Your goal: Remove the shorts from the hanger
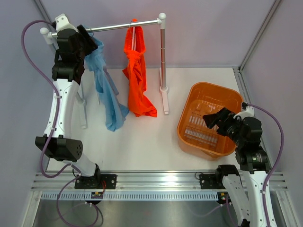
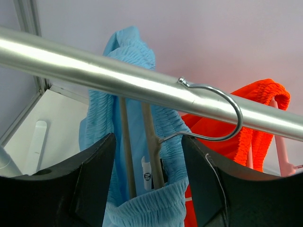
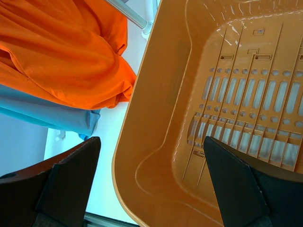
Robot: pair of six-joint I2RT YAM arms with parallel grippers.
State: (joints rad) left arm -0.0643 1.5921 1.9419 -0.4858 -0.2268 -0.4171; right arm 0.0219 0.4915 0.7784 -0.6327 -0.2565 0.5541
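The light blue shorts (image 1: pixel 106 90) hung from a wire hanger hook (image 2: pixel 235 105) over the rail (image 1: pixel 118 26), with the orange shorts (image 1: pixel 137 80) on their own hanger further along, both draping to the worktop (image 1: pixel 142 142). The left gripper (image 2: pixel 147 179) was raised just under the rail with its jaws spread either side of the blue waistband, not yet pinching it, probably lined up to take the cloth near the hanger, where a pull would slide it free. The right gripper (image 3: pixel 149 151) waited, jaws apart and holding nothing, above the orange basket (image 3: pixel 156 118), well away from the rail, likely parked to leave room
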